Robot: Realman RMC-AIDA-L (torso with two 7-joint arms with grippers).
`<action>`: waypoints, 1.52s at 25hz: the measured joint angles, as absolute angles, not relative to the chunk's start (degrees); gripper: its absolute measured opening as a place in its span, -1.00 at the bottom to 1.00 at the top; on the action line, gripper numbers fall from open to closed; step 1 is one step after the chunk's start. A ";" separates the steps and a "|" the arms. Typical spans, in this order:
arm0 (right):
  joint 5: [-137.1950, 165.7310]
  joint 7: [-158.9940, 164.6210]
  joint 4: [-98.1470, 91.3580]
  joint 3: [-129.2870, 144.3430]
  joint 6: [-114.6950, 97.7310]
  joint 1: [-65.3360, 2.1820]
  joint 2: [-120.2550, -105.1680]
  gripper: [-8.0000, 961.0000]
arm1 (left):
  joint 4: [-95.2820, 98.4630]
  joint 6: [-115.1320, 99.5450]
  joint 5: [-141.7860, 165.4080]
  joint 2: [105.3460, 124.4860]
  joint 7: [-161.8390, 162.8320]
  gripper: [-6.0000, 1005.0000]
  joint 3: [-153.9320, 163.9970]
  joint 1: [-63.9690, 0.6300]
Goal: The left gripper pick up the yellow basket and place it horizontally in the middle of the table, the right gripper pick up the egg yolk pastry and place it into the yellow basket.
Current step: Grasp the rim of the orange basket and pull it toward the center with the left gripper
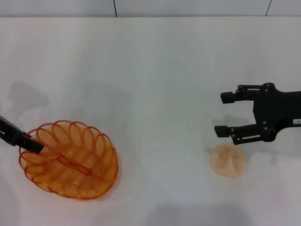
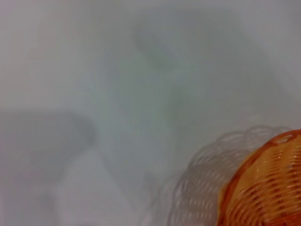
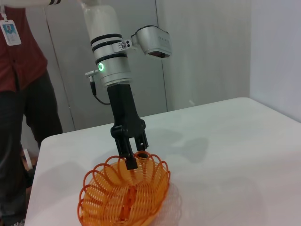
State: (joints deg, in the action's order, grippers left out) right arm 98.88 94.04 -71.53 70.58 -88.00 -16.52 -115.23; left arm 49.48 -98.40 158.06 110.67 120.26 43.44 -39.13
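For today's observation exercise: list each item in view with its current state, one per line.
left hand: closing on the yellow basket's rim
yellow basket: tilted, at the table's left
right hand: open, above and beside the pastry
egg yolk pastry: resting on table, untouched

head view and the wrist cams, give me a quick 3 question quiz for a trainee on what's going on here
1. True or false: the left gripper has its fingers over the rim of the yellow basket.
2. Which is the right gripper doing? A) clamped on the egg yolk pastry B) open above the table, beside the pastry C) resting inside the basket
3. Fill in: the egg yolk pastry lies on the ____, not in the basket.

Key
1. True: one finger sits inside the rim, one outside.
2. B.
3. Table.
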 joint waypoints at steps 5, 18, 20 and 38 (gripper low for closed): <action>98.87 94.04 -71.53 70.58 -88.10 -16.52 -115.22 0.73 | 49.48 -98.06 158.06 110.74 120.48 0.07 43.57 -39.11; 98.87 94.04 -71.89 70.58 -88.54 -16.48 -115.22 0.73 | 48.71 -96.69 159.43 111.48 121.73 -0.28 45.52 -39.24; 98.86 94.04 -71.97 70.57 -88.55 -16.39 -115.22 0.73 | 48.71 -96.61 159.38 111.51 121.78 -0.31 45.49 -39.41; 98.70 94.04 -71.99 70.57 -88.50 -16.16 -115.22 0.73 | 49.02 -96.06 159.21 111.30 122.61 -0.68 45.55 -39.82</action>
State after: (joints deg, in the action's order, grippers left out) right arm 98.70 94.04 -71.99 70.57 -88.50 -16.16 -115.22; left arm 49.02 -96.06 159.21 111.30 122.61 45.55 -39.81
